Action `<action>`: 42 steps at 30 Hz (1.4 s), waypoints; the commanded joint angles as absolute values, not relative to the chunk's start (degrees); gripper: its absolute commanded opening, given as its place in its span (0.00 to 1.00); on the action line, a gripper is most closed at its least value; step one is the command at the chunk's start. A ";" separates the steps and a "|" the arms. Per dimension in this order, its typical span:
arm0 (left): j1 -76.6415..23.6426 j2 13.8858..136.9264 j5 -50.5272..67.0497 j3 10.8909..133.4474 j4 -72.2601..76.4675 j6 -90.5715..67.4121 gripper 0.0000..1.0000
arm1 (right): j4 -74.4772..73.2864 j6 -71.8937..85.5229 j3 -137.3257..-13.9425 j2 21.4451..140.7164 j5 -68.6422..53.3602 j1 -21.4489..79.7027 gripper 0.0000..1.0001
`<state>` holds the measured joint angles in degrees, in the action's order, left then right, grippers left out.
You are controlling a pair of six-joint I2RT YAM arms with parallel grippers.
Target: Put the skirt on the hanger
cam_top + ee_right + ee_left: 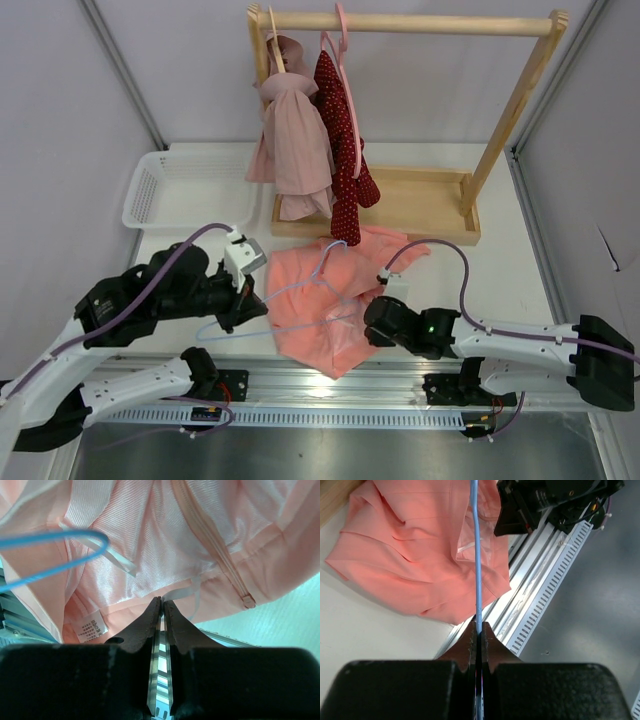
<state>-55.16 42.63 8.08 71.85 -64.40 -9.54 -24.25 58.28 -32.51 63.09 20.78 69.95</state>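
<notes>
The salmon-pink skirt (320, 300) lies crumpled on the table between my two arms, its waist opening toward the near edge. The thin light-blue hanger (324, 265) is held in the air above it, hook pointing to the back. My left gripper (250, 305) is shut on the hanger's wire (477, 555) at its left end, the wire running straight out from the gripper (478, 626) over the skirt (410, 540). My right gripper (370, 318) sits at the skirt's right waist edge. In the right wrist view that gripper (162, 601) is shut on the skirt's white ribbon loop (195, 592), beside the zipper (210, 540). One hanger end (50, 540) hovers above the skirt's lining (175, 530).
A wooden rack (400, 22) stands at the back, holding a dusty-pink garment (295, 140) and a dark red dotted garment (340, 150) over its wooden base (420, 205). A white basket (175, 190) sits back left. An aluminium rail (330, 385) runs along the near edge.
</notes>
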 commanded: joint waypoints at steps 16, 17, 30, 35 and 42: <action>-55.37 44.30 14.94 61.79 -52.56 -10.28 0.00 | -29.27 60.38 -30.06 54.58 21.89 66.27 0.11; -55.37 44.38 14.94 61.70 -52.30 -10.37 0.00 | -29.35 60.38 -30.06 54.49 21.97 66.01 0.11; -55.37 43.59 15.91 59.94 -50.98 -10.46 0.00 | -29.27 59.85 -29.44 54.14 21.36 64.42 0.11; -55.37 43.42 16.61 59.41 -50.98 -10.46 0.00 | -29.00 59.41 -29.36 54.23 21.18 63.63 0.11; -55.37 43.15 16.61 59.68 -51.24 -10.55 0.00 | -28.04 58.53 -29.18 54.58 20.48 62.58 0.11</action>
